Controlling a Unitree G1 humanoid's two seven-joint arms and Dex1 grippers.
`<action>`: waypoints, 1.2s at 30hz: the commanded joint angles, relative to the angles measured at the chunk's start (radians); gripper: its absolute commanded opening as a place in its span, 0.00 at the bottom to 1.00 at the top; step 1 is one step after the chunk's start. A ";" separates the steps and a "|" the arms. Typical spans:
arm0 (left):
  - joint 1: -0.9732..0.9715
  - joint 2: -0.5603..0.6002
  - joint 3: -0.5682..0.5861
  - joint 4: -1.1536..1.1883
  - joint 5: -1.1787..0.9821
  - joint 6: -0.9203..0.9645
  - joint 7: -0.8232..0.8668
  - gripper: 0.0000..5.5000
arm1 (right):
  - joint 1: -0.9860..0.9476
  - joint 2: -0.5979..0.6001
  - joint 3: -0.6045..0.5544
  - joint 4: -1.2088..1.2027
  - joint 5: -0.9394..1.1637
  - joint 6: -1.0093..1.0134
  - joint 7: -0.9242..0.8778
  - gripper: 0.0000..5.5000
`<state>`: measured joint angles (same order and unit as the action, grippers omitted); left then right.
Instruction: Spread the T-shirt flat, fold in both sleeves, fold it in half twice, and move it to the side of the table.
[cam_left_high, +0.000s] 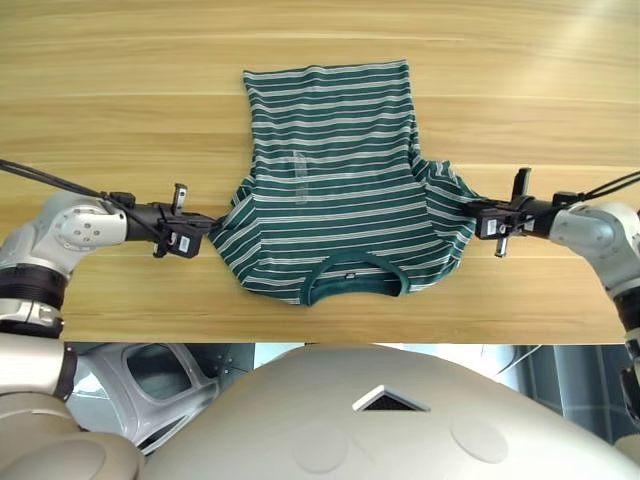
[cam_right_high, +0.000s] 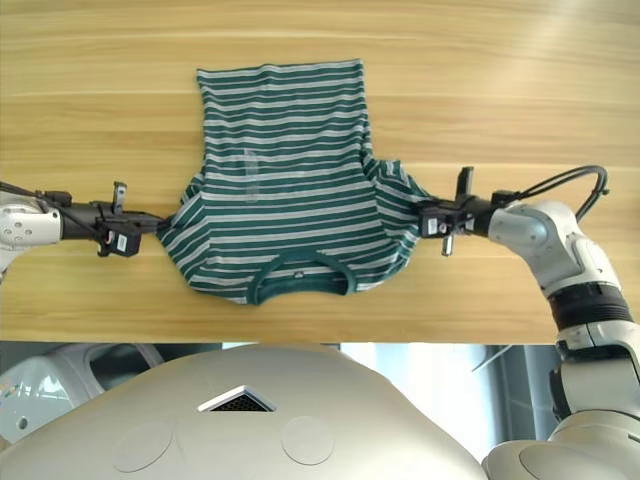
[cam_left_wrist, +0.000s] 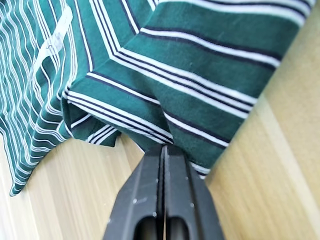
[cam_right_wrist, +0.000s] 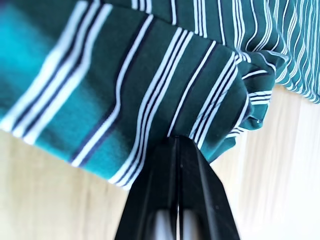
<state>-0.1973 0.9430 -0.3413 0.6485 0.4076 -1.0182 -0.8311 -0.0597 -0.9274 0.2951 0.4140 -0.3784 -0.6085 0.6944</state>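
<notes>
Left eye view, step: You are at the sleeves, I judge. The T-shirt (cam_left_high: 335, 190) lies mostly spread, and each arm has a sleeve end in hand, to draw it out flat.
Left eye view, next move: It calls for drawing each sleeve end outward, away from the body, both arms together, so the cloth flattens out.
Left eye view, shirt: It sits mid-surface, with the collar (cam_left_high: 357, 277) toward you near the front edge and the hem (cam_left_high: 325, 70) at the far end. It is dark green with thin white stripes. The body narrows toward the hem, and both shoulders are puckered.
Left eye view, pincers: The left pincer (cam_left_high: 212, 232) meets the left sleeve (cam_left_high: 235, 212) at its tip. The right pincer (cam_left_high: 462, 208) does the same at the right sleeve (cam_left_high: 445, 188), which is bunched.
Left wrist view, pincer: The fingers are pressed together with no gap and pinch the sleeve's edge. The sleeve cloth is doubled over, with a soft fold beside the grip.
Right wrist view, pincer: The fingers are likewise closed tight on the sleeve's hem, and a crumpled corner hangs just beside the tips.
Right wrist view, handling: The cloth looks thin and limp, so expect it to sag from a small pinch.
</notes>
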 joint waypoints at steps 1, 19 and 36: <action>0.068 0.037 -0.031 0.010 0.069 0.034 0.022 0.00 | 0.132 -0.028 0.028 0.020 -0.025 0.049 0.026 0.00; 0.270 0.091 -0.003 -0.110 -0.051 0.076 0.153 0.00 | 0.330 -0.056 -0.101 -0.107 0.159 0.037 -0.042 0.00; 0.173 0.039 0.100 -0.182 -0.039 0.113 0.295 0.00 | 0.287 0.025 -0.168 -0.243 0.311 0.026 0.007 0.00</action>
<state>0.0165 1.0090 -0.2740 0.4920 0.3668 -0.9010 -0.5831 0.2687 -0.9304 0.1490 0.1678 -0.0572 -0.6017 0.7298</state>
